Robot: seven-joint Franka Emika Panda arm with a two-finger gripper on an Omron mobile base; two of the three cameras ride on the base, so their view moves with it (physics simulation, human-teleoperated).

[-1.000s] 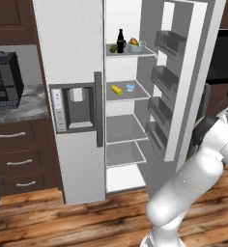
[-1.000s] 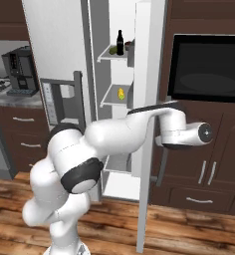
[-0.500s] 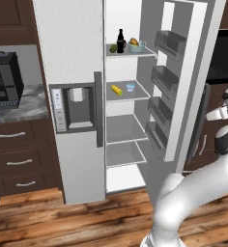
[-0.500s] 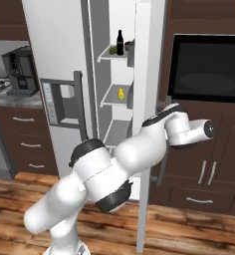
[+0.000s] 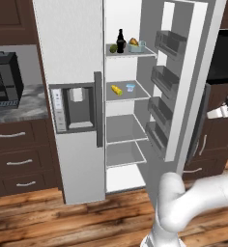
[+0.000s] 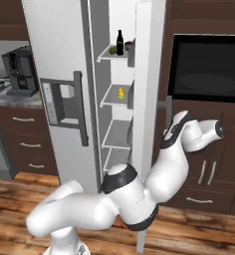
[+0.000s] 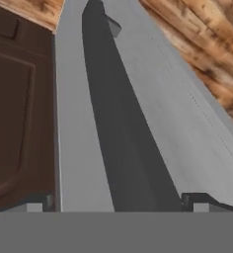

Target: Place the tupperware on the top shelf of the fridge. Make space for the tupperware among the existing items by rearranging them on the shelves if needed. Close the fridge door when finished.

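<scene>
The tupperware (image 5: pixel 136 47) sits on the top shelf (image 5: pixel 128 54) of the fridge (image 5: pixel 72 62), at the shelf's 3 o'clock end. The dark bottle (image 5: pixel 120 41) is just at its 9 o'clock and the green item (image 5: pixel 113 48) beyond that. To my eye only the closing is left.

The fridge door (image 5: pixel 193 72) stands wide open, and the arm is reaching round to its outer face. In the hand view the gripper (image 7: pixel 121 201) is spread wide and empty, and the dark handle (image 7: pixel 123 148) runs between its two tips toward 12 o'clock.

The risks I see:
- The jaws may close off-centre on the bar and slip along it, so the pull never swings the door.
- The arm reaches round the door edge in a wide bend, with its elbow out in front of the door, so a fast swing could jam the hand between the door and the dark cabinets.
- A hard slam could rock the tall bottle into the tupperware.
</scene>
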